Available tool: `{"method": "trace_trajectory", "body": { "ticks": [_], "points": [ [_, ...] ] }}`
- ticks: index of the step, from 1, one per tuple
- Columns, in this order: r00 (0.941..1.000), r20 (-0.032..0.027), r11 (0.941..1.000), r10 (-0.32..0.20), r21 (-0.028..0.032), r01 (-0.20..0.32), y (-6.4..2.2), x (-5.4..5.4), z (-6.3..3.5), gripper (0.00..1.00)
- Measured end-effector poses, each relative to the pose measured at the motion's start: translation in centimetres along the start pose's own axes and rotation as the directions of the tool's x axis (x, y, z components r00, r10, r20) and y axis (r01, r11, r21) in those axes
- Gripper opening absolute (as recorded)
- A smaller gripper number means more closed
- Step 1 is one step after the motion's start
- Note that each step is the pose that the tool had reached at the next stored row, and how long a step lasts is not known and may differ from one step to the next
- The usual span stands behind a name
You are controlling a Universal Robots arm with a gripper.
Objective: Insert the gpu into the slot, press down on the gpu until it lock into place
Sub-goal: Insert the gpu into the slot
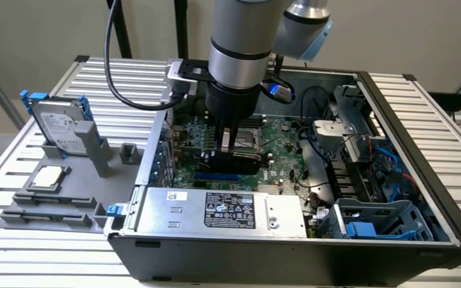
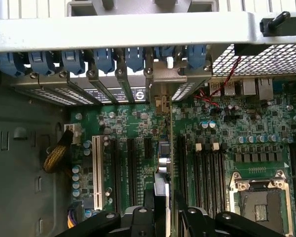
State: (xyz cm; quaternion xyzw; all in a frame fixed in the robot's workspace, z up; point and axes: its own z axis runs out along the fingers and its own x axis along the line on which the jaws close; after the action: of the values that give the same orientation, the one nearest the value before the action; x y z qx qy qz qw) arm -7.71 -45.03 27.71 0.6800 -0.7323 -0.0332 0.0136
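Exterior view, going from its left to its right: a hard drive (image 1: 58, 126) stands in a gray holder on the table (image 1: 22, 252). Next comes the open computer case (image 1: 295, 249). At its near edge sits the silver power-supply box (image 1: 222, 210). Behind the box we see the green motherboard (image 1: 283, 135), and on it the bright blue slot (image 1: 216, 177).

The end effector (image 1: 227, 139) hangs straight down from the big gray arm. It is closed on the gpu (image 1: 239, 162) and pinches the thin black card near its top edge. The gpu stands on its edge, right over the slot. Its long side runs the same way as the slot, across the picture. So the slot lies straight below the end effector, very close. We cannot tell if the bottom edge of the card touches the slot yet. Far on the exterior view's right is a blue drive cage (image 1: 374, 222).

In the wrist view we look down along the card. The gpu (image 2: 164, 168) shows as a thin strip between the two black fingers (image 2: 197, 222).
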Motion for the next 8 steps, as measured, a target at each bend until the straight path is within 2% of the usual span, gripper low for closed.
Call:
{"method": "trace_trajectory", "body": {
  "ticks": [3,8],
  "points": [
    [1.0000,-0.0001,1.0000,-0.003,-0.0033,0.003,0.01,0.01,0.01,0.26],
    [1.0000,0.0001,1.0000,-0.003,-0.0034,0.003,-0.01,0.00,0.05,0.26]
  ]
}}
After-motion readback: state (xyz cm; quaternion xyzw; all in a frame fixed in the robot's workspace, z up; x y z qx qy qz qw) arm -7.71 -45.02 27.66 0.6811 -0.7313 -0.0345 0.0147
